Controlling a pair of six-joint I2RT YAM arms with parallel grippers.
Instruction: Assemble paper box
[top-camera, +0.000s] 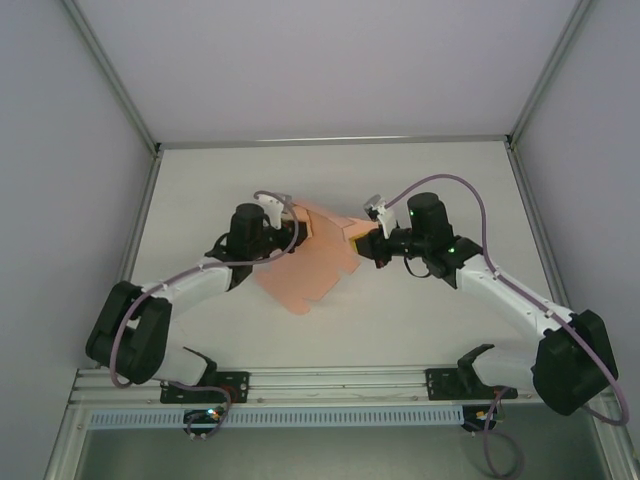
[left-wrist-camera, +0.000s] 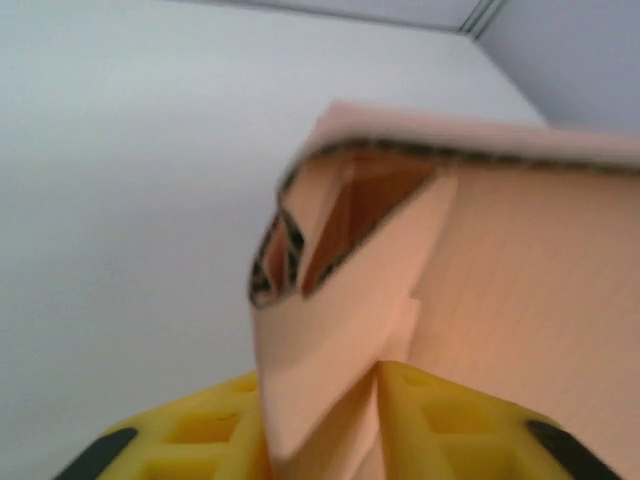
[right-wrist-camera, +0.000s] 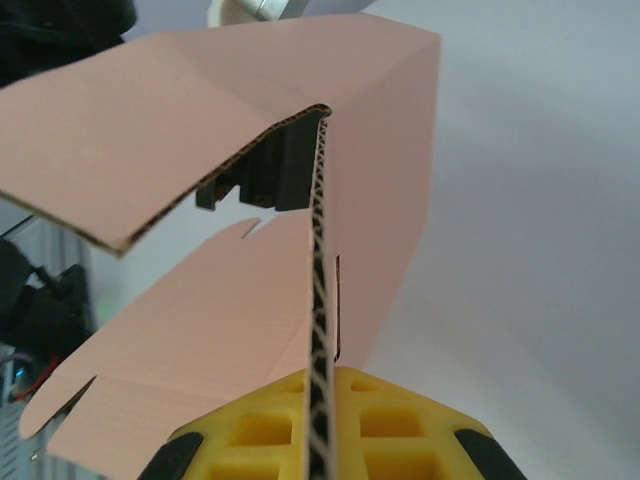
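While the left gripper (top-camera: 292, 222) is opening and the right gripper (top-camera: 358, 238) is pinching the paper box (top-camera: 305, 270) shut-fingered mid-fold, its loose flaps (right-wrist-camera: 170, 350) are probably needing tucking next.

A white table top (top-camera: 400, 320) is enclosed by plain pale grey panels: a back wall (top-camera: 330, 60), a left wall (top-camera: 50, 200) and a right wall (top-camera: 600, 200), joined at slanted metal corner posts (top-camera: 112, 75). An aluminium rail (top-camera: 340, 380) and a slotted cable duct (top-camera: 330, 415) are seen along the near edge. Lighting is even and diffuse, with soft shadows cast.
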